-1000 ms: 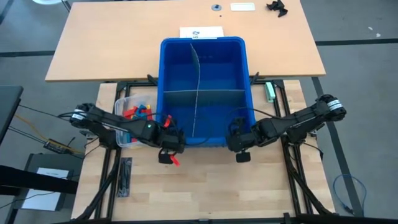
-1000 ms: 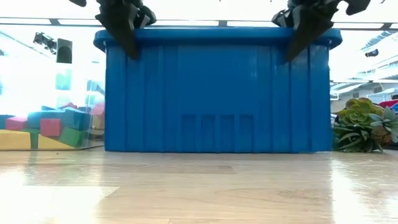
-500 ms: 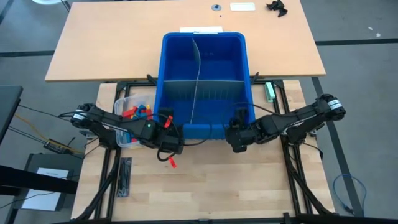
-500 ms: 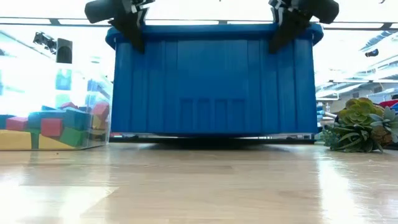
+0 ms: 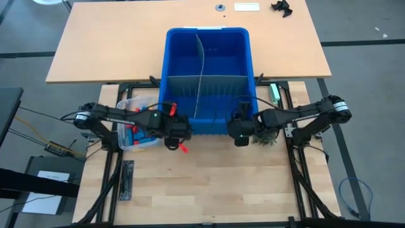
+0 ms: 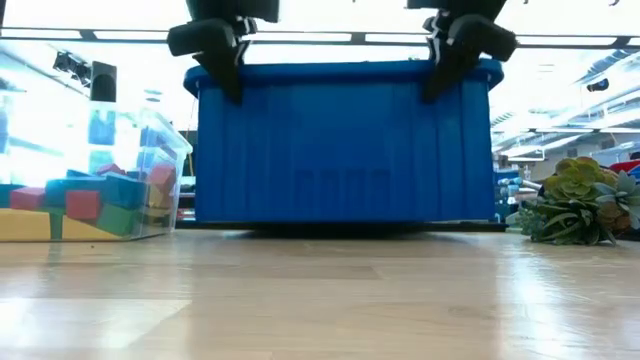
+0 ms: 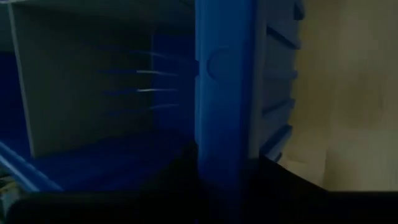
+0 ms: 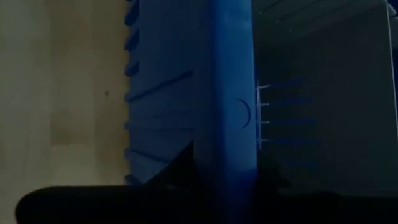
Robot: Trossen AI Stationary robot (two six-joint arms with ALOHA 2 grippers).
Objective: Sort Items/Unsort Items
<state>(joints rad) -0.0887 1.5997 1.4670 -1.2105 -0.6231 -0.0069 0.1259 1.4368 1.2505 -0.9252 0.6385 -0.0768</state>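
**Both grippers clamped on the bin's near rim**

While the blue bin (image 5: pixel 207 79) is held, near side lifted, over the seam of the two tabletops, we have one gripper at each near corner of it. Our left gripper (image 5: pixel 172 124) straddles the near wall at the left corner, one finger inside and one outside, pinched onto the rim; the left wrist view shows that rim (image 7: pixel 224 93) running straight between the two dark fingers. Our right gripper (image 5: pixel 241 126) does the same at the right corner, narrowed onto the rim (image 8: pixel 229 99). In the low view both come down from above onto the bin's top edge, the left gripper (image 6: pixel 232 75) toward one end and the right gripper (image 6: pixel 440 75) toward the other.

Inside the bin we count two grey divider sheets (image 5: pixel 201 79), one lengthwise and one crosswise, making four compartments. No blocks show in any of them.

The toy blocks (image 5: pixel 134 130) lie in one clear plastic tub (image 5: pixel 126 104) just beside the bin's left wall, partly under our left arm. From above we make out red and blue pieces; the low view shows red, green, blue and yellow blocks (image 6: pixel 85 205) heaped there. We cannot count them.

One small succulent plant (image 6: pixel 575 205) stands near the bin's right corner.
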